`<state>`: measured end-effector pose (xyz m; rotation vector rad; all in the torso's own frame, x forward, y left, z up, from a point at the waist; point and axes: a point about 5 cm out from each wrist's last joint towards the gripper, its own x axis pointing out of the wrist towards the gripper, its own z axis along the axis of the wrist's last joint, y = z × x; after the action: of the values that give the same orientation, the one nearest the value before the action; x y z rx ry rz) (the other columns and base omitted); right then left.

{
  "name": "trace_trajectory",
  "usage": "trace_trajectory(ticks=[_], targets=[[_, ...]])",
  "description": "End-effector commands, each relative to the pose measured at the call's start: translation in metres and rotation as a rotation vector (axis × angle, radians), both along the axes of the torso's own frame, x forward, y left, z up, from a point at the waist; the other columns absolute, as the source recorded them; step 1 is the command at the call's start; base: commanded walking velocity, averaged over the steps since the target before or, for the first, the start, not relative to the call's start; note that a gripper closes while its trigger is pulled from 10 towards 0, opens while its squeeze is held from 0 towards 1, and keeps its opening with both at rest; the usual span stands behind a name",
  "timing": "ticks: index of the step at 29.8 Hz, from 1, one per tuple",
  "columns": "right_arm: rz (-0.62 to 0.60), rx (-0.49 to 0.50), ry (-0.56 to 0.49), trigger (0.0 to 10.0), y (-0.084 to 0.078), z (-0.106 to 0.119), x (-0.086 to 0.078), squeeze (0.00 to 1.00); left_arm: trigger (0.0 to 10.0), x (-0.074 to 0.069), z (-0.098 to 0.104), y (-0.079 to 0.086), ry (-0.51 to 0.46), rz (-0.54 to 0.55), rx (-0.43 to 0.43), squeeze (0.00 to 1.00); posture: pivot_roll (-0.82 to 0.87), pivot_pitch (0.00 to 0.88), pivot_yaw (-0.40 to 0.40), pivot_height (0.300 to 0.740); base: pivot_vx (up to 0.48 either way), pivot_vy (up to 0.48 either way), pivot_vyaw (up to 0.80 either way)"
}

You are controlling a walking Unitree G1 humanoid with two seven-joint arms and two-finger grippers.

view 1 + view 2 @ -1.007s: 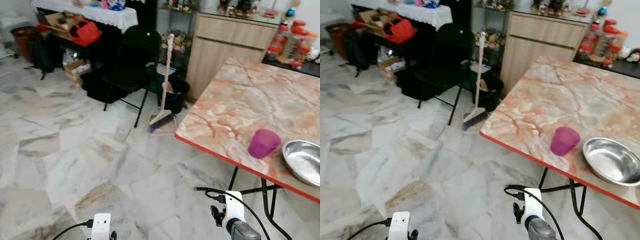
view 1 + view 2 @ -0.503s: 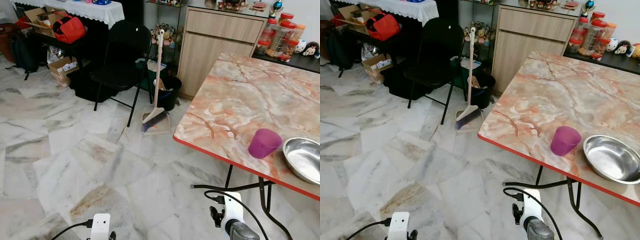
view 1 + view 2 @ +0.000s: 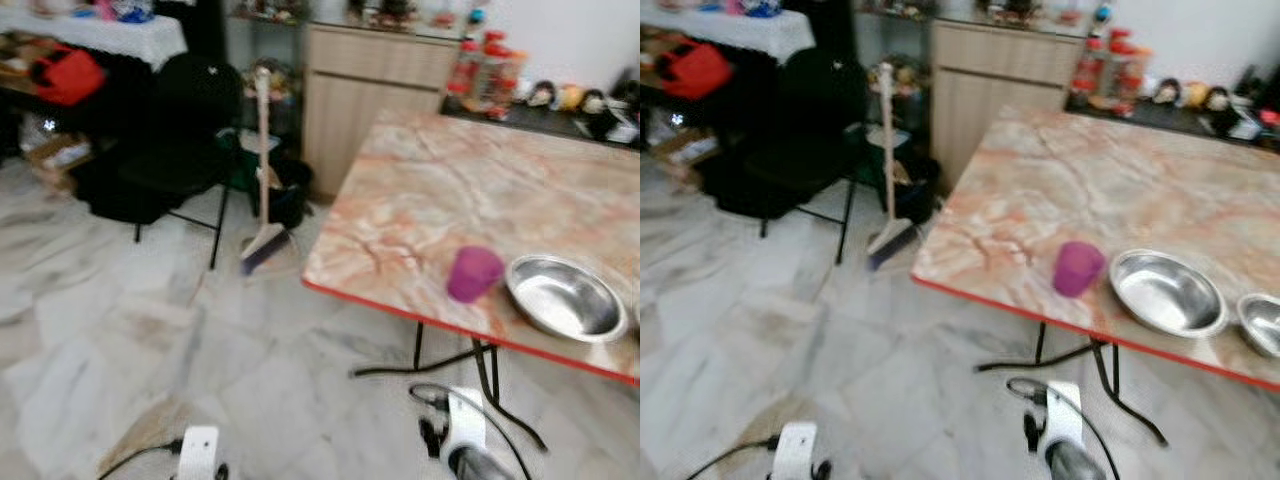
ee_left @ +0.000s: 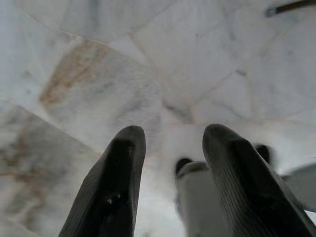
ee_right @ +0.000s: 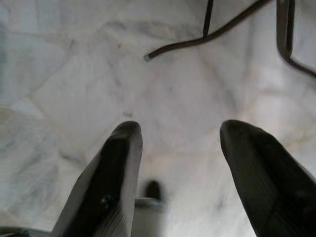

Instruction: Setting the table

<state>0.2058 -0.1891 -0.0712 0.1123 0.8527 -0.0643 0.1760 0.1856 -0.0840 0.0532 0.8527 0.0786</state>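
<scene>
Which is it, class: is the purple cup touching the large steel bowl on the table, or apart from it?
Apart. In the right eye view a strip of marble tabletop shows between the purple cup and the rim of the large steel bowl.

Head stereo pair: both eyes look forward and down from standing height, slightly blurred, sharing the marble table [image 3: 470, 200], purple cup [image 3: 1078, 268] and floor [image 3: 120, 340]. Wrist cameras: each looks down at a slant along its open black fingers [image 4: 116, 187] [image 5: 111, 182] at floor tiles, held low.
</scene>
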Motion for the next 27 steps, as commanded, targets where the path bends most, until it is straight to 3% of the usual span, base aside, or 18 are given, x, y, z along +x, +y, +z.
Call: trace_trajectory(ticks=[1, 18, 27], targets=[[-0.019, -0.007, -0.003, 10.0, -0.0044, 0.001, 0.0008, 0.0, 10.0, 0.0007, -0.0004, -0.0068, -0.001, -0.01, -0.018, 0.0, 0.02, 0.0, -0.019, 0.719, 0.0, 0.0, -0.59], [-0.01, 0.0, -0.005, 10.0, 0.0, 0.0007, 0.0014, 0.0, 10.0, 0.0005, -0.0005, -0.0063, -0.001, -0.009, -0.024, 0.0, 0.02, 0.0, -0.015, 0.719, 0.0, 0.0, -0.6], [-0.028, 0.006, -0.024, 10.0, 0.0011, 0.0017, 0.0027, 0.0, 10.0, 0.0088, 0.0033, -0.0083, -0.025, -0.017, -0.03, 0.0, 0.03, 0.0, -0.008, 0.719, 0.0, 0.0, 0.0]])
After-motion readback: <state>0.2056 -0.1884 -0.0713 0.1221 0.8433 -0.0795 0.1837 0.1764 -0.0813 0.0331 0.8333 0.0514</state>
